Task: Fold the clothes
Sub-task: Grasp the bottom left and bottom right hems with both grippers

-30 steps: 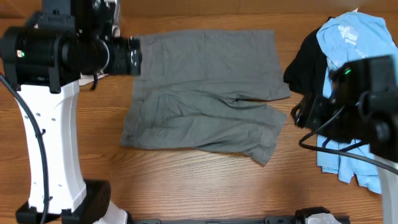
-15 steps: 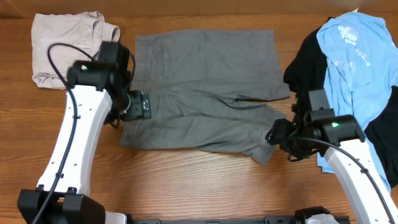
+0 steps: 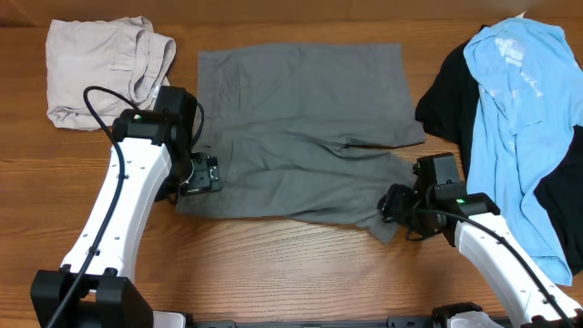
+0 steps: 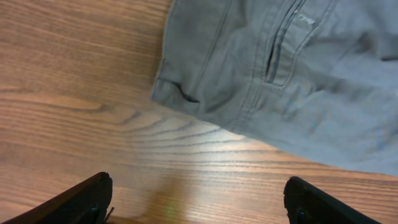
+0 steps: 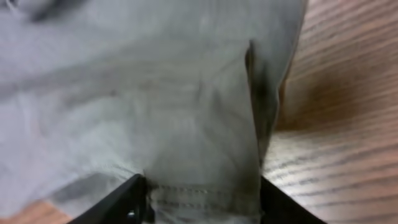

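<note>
Grey shorts [image 3: 301,128] lie spread flat on the wooden table, waistband to the left, leg hems to the right. My left gripper [image 3: 202,173] is open and empty, well above bare wood just beside the shorts' near left waistband corner [image 4: 180,93]; its fingertips [image 4: 199,199] frame only table. My right gripper [image 3: 392,205] is open at the near right leg hem. In the right wrist view the stitched hem [image 5: 199,193] lies between the two fingers [image 5: 202,202], which have not closed on it.
A folded beige garment [image 3: 100,68] lies at the far left. A pile of black [image 3: 451,91] and light blue clothes [image 3: 519,100] fills the right side. Bare wood runs along the front edge [image 3: 273,264].
Both arms have come down from high near the camera, only the right one to table level. The left gripper settled by the waistband corner, the right gripper moved left onto the leg hem.
</note>
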Robot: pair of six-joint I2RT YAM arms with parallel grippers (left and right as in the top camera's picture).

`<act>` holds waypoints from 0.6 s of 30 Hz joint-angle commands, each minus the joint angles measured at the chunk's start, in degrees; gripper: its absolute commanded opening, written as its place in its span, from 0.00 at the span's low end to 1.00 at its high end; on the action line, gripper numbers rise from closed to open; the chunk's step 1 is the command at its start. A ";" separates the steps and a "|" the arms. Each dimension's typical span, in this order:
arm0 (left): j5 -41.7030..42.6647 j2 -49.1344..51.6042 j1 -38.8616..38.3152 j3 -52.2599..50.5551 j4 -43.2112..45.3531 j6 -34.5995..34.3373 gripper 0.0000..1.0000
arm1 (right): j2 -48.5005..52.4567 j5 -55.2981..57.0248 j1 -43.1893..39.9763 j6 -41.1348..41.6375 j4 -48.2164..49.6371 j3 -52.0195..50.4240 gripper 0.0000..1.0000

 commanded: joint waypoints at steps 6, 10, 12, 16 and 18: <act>0.63 -2.40 2.82 -0.28 -4.37 -3.37 0.86 | -0.26 1.49 0.22 0.20 1.49 0.17 0.04; 1.20 -2.40 3.02 -1.64 -4.76 -6.32 0.83 | -0.24 1.44 0.22 0.20 1.44 0.17 0.04; 1.79 -2.40 3.02 -3.17 -3.37 -7.76 0.83 | -0.24 1.46 0.22 0.20 1.49 0.17 0.04; 5.86 -2.38 2.99 -9.60 4.52 -7.80 0.85 | -0.24 1.46 0.22 0.20 1.49 0.17 0.04; 5.90 -2.38 2.99 -12.17 8.57 -7.39 0.86 | -0.24 1.46 0.22 0.20 1.46 0.17 0.04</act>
